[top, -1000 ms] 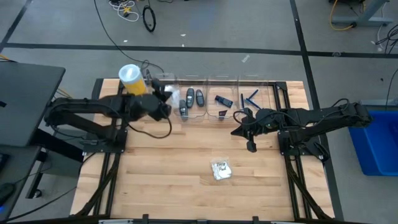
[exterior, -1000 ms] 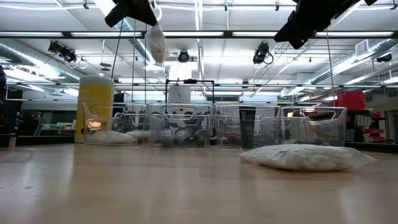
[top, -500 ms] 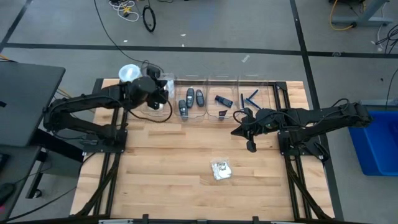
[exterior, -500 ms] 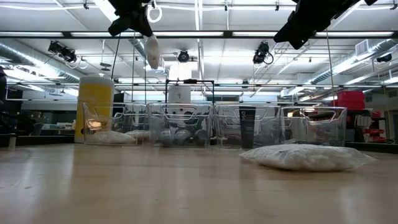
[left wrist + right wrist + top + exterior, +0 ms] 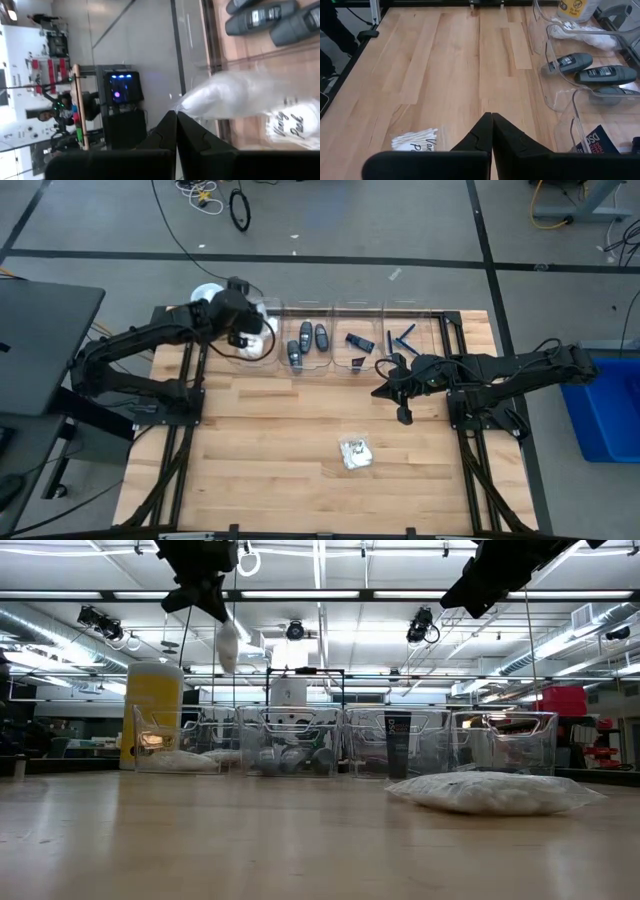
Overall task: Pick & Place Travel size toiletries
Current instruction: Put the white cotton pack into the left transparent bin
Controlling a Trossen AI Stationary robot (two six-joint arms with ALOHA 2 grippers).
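My left gripper point(image 5: 243, 328) is shut on a small white packet point(image 5: 228, 646), which hangs high over the leftmost clear bin point(image 5: 160, 735) at the far edge. Other white packets point(image 5: 182, 762) lie in that bin. Dark grey oval pieces point(image 5: 306, 340), a dark rectangular piece point(image 5: 358, 340) and blue razors point(image 5: 403, 337) lie in the bins to its right. Another white packet point(image 5: 354, 452) lies flat on the table, nearer the front. My right gripper point(image 5: 384, 391) hovers shut, right of centre, with nothing in it. My left gripper pinches the white packet by one end point(image 5: 184, 106) between its two fingertips point(image 5: 170, 122). The packet hangs slack below the gripper, lifted clear of the bin and the table.
A tall yellow cylinder with a white lid point(image 5: 206, 297) stands just left of the bins. The row of clear bins point(image 5: 350, 315) lines the far edge. Open wood point(image 5: 270, 450) stretches across the near half of the table. A blue crate point(image 5: 612, 405) stands off the table's right side.
My left gripper has swung toward the far edge and a little to the left, carrying the white packet farther over the leftmost bin. The packet stays hanging below it.
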